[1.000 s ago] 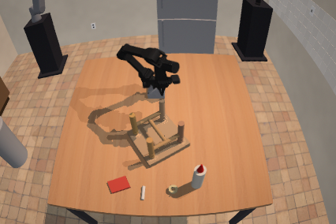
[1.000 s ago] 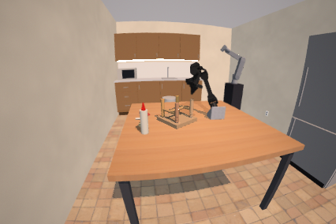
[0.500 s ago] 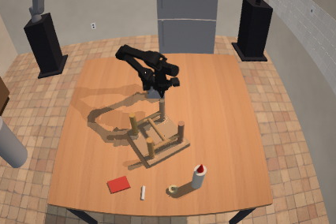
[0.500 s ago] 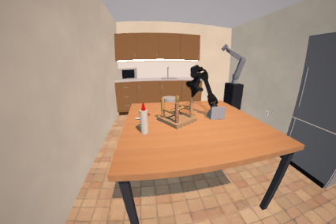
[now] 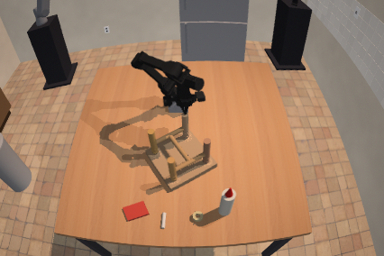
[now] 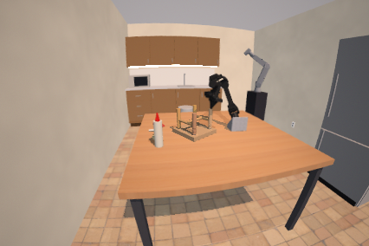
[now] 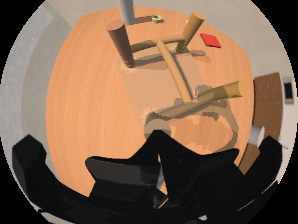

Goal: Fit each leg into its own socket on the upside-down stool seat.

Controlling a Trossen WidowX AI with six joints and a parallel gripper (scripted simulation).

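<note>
Tool (image 5: 186, 112) (image 6: 211, 106) (image 7: 156, 133), pressed together, is poised at the far leg's (image 5: 186, 126) (image 6: 210, 119) (image 7: 158, 128) top, presumably so that its shoulder can be pushed down

Top view: high over the brown wooden worktop (image 5: 253, 135) (image 6: 230, 152) (image 7: 85, 100), steeply down, grey refrigerator (image 5: 214, 41) (image 6: 356, 108) at far edge. Exterior: lower, farther back, facing brown wooden cabinets (image 6: 174, 51) (image 7: 268, 100). Wrist: closest, looking past the black end effector (image 5: 185, 111) (image 6: 211, 106) (image 7: 159, 134). Top and exterior share the refrigerator; exterior and wrist, the cabinets.
</note>
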